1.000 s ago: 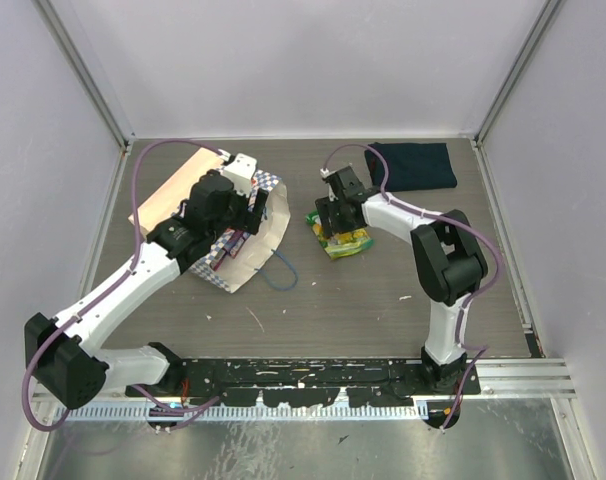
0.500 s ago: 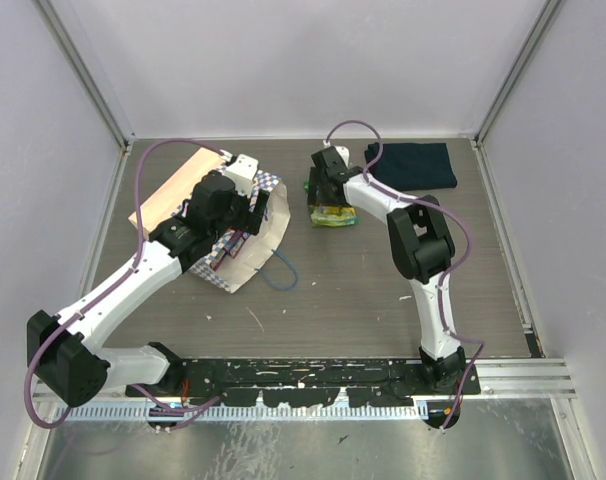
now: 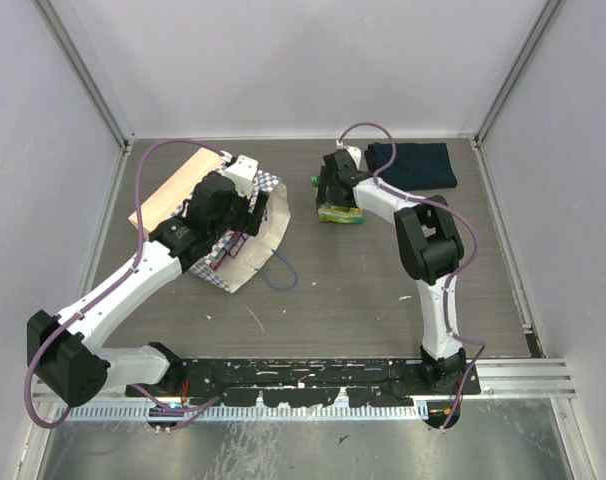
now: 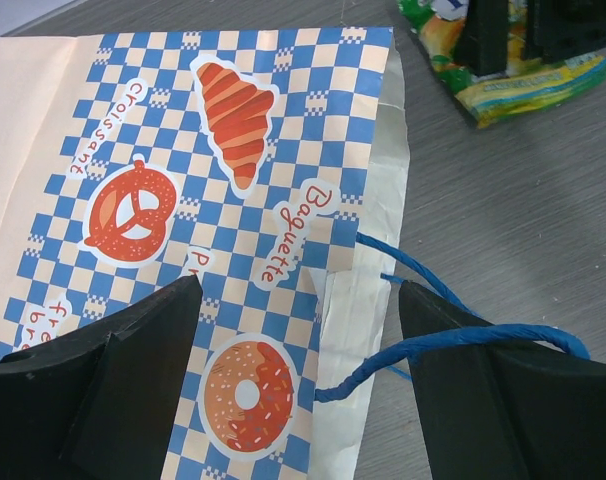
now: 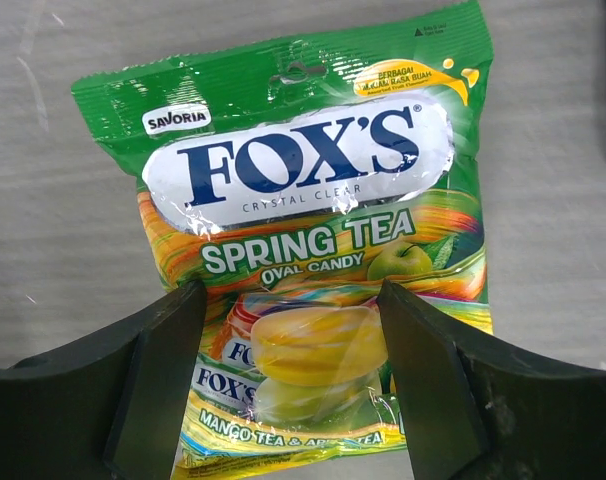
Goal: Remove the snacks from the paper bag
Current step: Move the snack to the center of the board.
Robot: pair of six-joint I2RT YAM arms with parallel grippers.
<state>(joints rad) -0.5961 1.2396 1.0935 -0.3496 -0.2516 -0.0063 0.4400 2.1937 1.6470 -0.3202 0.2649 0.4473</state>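
The paper bag [image 3: 168, 195] lies on its side at the left, checkered band [image 4: 233, 200] up and mouth toward the right. My left gripper [image 3: 248, 213] hovers over the bag's mouth edge. In the left wrist view it [image 4: 298, 300] is open, its fingers straddling the band's rim and a blue cord handle [image 4: 453, 340]. One of the snacks, a green packet [image 3: 343, 214], lies flat on the table right of the bag. My right gripper [image 3: 335, 198] is just above it. In the right wrist view it [image 5: 288, 300] is open, a finger on each side of the packet's [image 5: 303, 170] lower half. The bag's inside is hidden.
A dark navy folded cloth [image 3: 413, 165] lies at the back right, close behind the right gripper. The second blue handle loop [image 3: 278, 275] trails on the table in front of the bag. Grey walls enclose the table on three sides.
The right arm swung toward the back of the table and the green packet went with it, from mid-table to near the cloth. Its jaws widened slightly. The left arm stayed put.
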